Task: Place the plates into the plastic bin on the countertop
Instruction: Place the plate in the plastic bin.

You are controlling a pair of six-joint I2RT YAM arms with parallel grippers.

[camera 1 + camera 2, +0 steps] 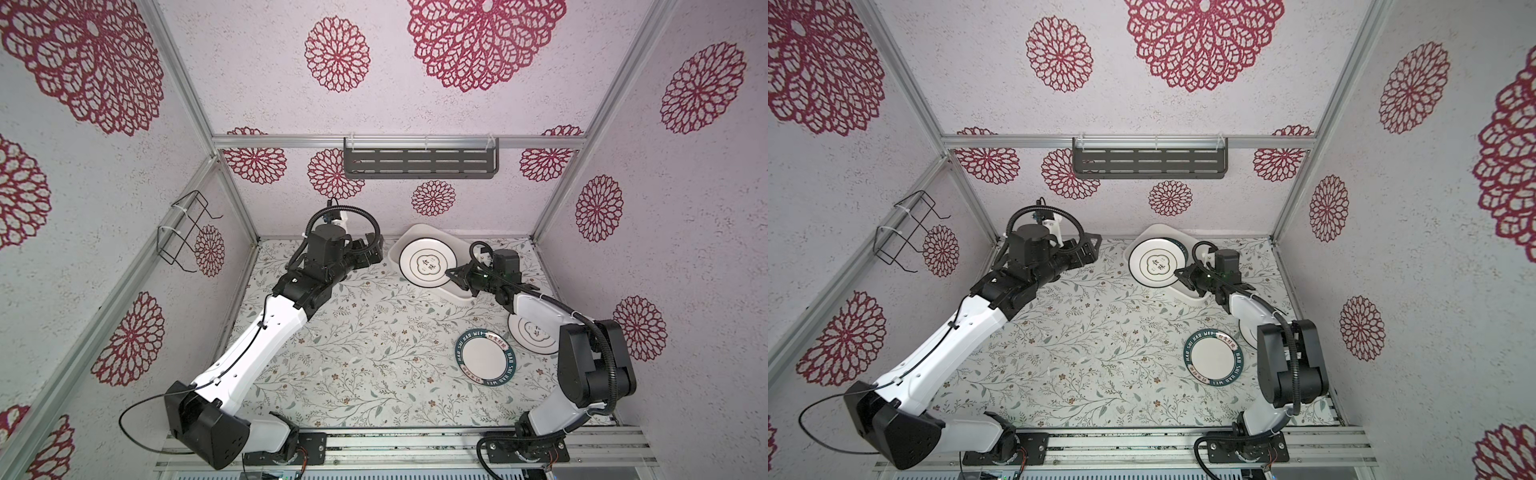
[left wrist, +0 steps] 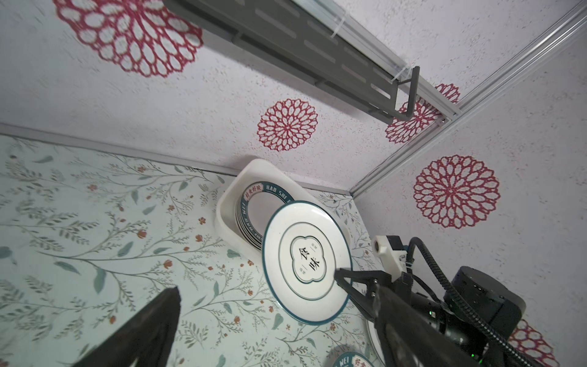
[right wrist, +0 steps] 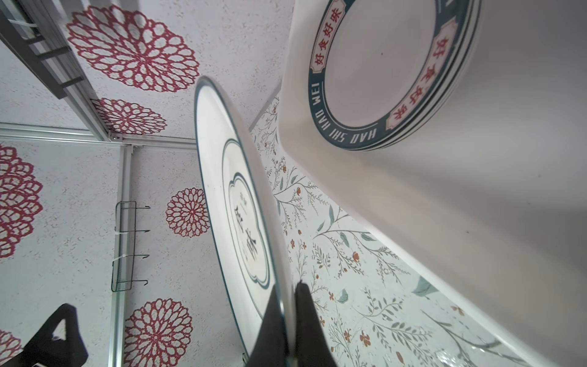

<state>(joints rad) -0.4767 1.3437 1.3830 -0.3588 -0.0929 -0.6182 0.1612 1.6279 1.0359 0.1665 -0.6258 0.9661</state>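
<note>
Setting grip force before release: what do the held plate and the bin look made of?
The held plate: looks like glazed ceramic or melamine, cannot tell which; glossy white face, thin rigid rim, printed emblem. The plastic bin: smooth satin white moulded plastic, going by its rounded corners and rolled rim.

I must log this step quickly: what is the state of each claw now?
Left claw: open, holding nothing.
Right claw: closed on the rim of the clover-emblem plate.
</note>
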